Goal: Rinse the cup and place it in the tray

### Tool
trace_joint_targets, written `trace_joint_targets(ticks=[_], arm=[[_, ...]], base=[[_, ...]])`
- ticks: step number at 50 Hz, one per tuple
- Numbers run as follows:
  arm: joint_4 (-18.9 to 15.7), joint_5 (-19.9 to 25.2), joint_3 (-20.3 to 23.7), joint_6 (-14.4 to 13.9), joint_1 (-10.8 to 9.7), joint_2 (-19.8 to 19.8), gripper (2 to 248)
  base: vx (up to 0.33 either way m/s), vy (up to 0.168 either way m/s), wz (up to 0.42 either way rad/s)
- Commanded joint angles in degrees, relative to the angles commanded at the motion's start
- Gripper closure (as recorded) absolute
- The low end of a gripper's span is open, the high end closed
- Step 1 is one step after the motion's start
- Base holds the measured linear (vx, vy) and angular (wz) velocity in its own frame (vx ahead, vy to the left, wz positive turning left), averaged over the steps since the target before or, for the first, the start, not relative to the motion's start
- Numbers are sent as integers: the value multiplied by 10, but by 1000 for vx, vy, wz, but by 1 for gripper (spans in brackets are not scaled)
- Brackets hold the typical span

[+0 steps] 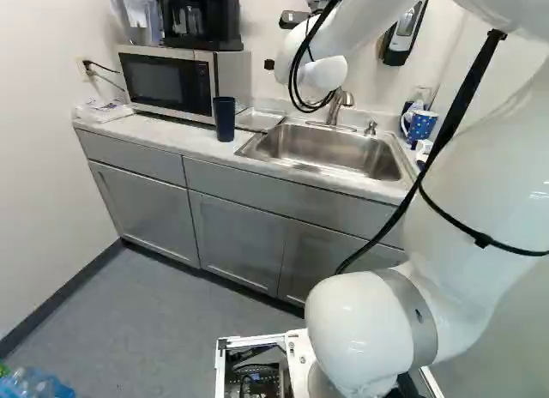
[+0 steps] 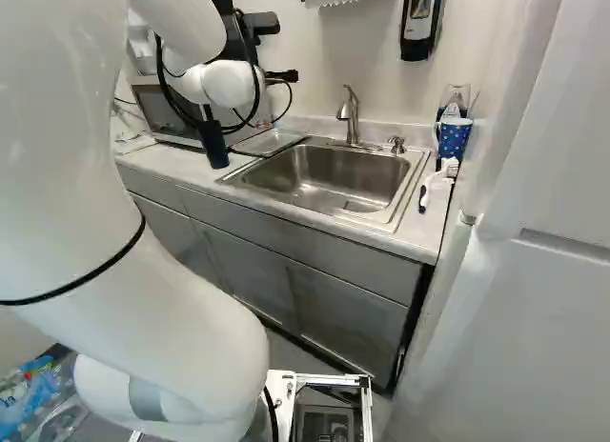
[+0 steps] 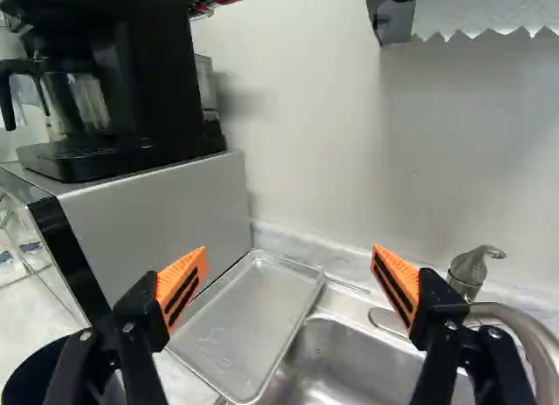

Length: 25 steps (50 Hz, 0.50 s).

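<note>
The black gripper (image 2: 283, 77) shows partly beyond the arm's white wrist, above the counter by the sink. In the wrist view the gripper (image 3: 290, 278) has its orange pads wide apart, with nothing held between them. A dark blue cup (image 1: 224, 119) stands upright on the counter in front of the microwave; the same cup (image 3: 33, 370) is beside one finger, partly cut off. The shallow metal tray (image 3: 253, 322) lies on the counter between microwave and sink, ahead of the gripper. Behind the steel sink (image 1: 330, 149) rises the faucet (image 2: 351, 118).
The microwave (image 1: 167, 81) carries a black coffee maker (image 3: 113, 82). A soap pump (image 3: 469, 270) stands behind the sink. Right of the sink are a blue dotted mug (image 2: 454, 137) and a white brush (image 2: 438, 180). A dispenser (image 2: 419, 23) hangs on the wall; a white panel (image 2: 515, 271) borders the counter.
</note>
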Motion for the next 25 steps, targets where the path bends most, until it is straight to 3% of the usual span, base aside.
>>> trace_joint_targets(ticks=[25], arm=[[0,-7,-42,0,-11,-42,3]], base=[[0,0,0]])
